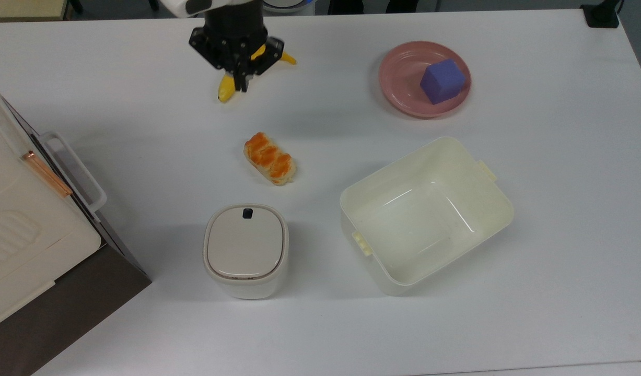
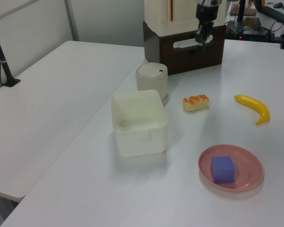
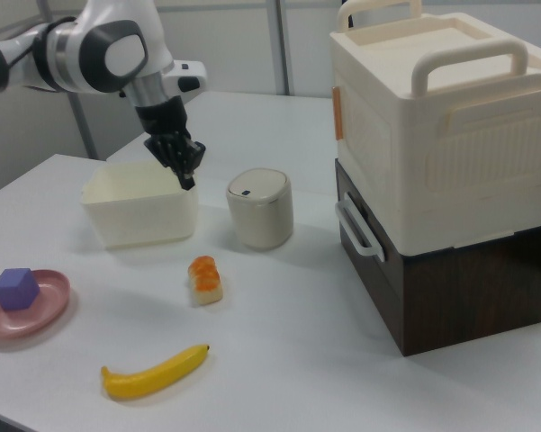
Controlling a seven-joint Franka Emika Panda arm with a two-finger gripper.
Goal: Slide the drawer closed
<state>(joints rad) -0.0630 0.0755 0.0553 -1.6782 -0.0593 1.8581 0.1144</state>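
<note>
The drawer [image 2: 179,53] is the dark brown front in the cabinet at the table's end. Its white loop handle [image 1: 72,170] [image 3: 356,231] sticks out toward the table. In the right view the front sits flush with the cabinet body. My gripper [image 1: 242,82] is far from it, at the top view's upper middle, over the yellow banana [image 1: 224,91]. In the right view the gripper [image 3: 187,175] hangs above the table with its fingers together and nothing between them. In the left view the gripper [image 2: 202,39] appears in front of the drawer.
A cream lidded box [image 3: 432,135] sits on top of the cabinet. On the table are a bread roll [image 1: 269,158], a white lidded container [image 1: 245,249], a cream plastic bin [image 1: 487,209] and a pink plate [image 1: 398,78] holding a purple cube [image 1: 442,80].
</note>
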